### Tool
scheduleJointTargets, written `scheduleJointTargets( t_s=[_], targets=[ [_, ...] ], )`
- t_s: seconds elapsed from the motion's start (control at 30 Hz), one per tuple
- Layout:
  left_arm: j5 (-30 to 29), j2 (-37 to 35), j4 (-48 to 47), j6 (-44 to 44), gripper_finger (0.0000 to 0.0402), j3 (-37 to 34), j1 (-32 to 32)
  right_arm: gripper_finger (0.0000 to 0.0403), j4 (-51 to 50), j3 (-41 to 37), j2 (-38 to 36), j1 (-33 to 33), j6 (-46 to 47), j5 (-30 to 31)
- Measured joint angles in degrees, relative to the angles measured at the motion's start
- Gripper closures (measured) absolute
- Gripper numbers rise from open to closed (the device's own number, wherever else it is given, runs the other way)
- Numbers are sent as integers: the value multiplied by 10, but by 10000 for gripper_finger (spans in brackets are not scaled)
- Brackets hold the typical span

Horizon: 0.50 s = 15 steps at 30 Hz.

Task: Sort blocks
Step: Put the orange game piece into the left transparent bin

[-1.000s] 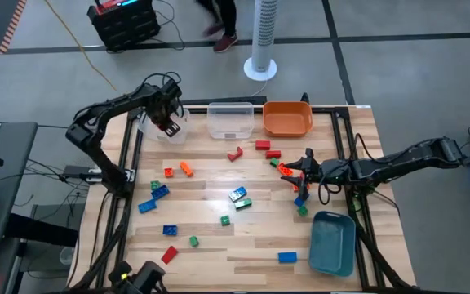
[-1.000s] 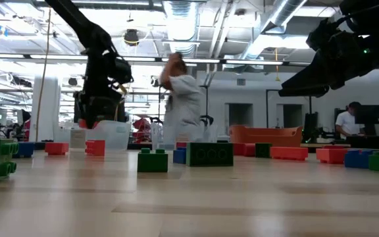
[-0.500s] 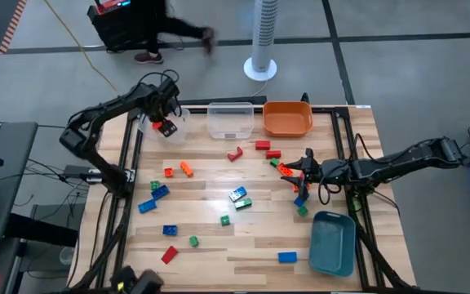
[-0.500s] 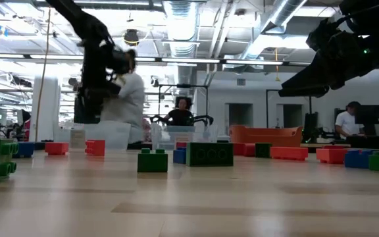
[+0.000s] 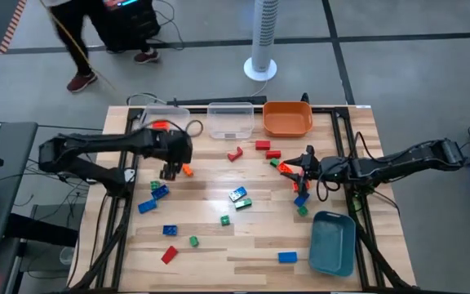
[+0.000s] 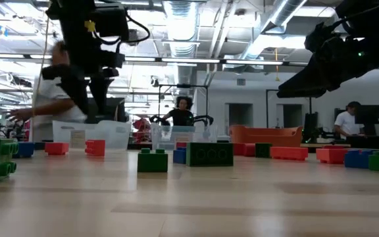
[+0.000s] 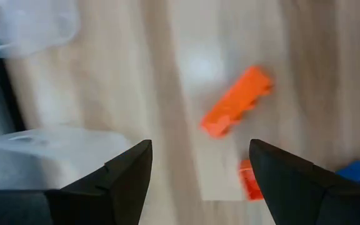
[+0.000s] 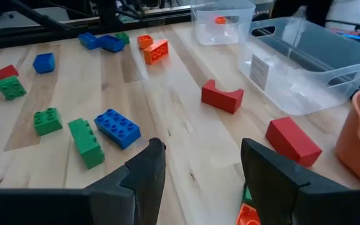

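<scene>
High view: swung off the far clear bin [image 5: 178, 113] and down toward mid-table [image 5: 243, 245], with the left gripper [image 5: 170, 170] now spread wide and empty, hanging low over the wood. Released a load half a second back, judging by the reddish block [image 5: 160, 125] lying inside that bin, now behind the pincer. Counts as one block sorted, with the next pick probably lining up. Beyond the pincer along the far edge: second clear bin [image 5: 230, 106], then orange bin [image 5: 287, 104]. Well apart across the table: blue-grey bin [image 5: 315, 245], beside the waiting right gripper [image 5: 304, 167], also spread and holding nothing, parked over a small cluster of mixed blocks. Past the table, a person [image 5: 72, 41] walking by, no interference. Most blocks not yet sorted, scattered loose between the two pincers and nearer than them. Left wrist view: long orange block [image 7: 236, 101] lying just ahead of the open fingers, not yet between them. Smaller red-orange block [image 7: 250, 181] close by one fingertip, likely to get nudged or pinched along. Blue block and clear bin also near the pincer.
</scene>
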Motion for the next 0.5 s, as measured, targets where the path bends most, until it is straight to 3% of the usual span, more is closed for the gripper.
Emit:
scheduleJointTargets(
  t_s=[0.13, 0.5],
  targets=[
    [1, 47, -2, -25, 141, 8, -31, 184, 18, 0, 0, 0, -11, 0],
    [0, 166, -16, 53, 141, 49, -54, 184, 15, 0, 0, 2, -16, 0]
  ],
)
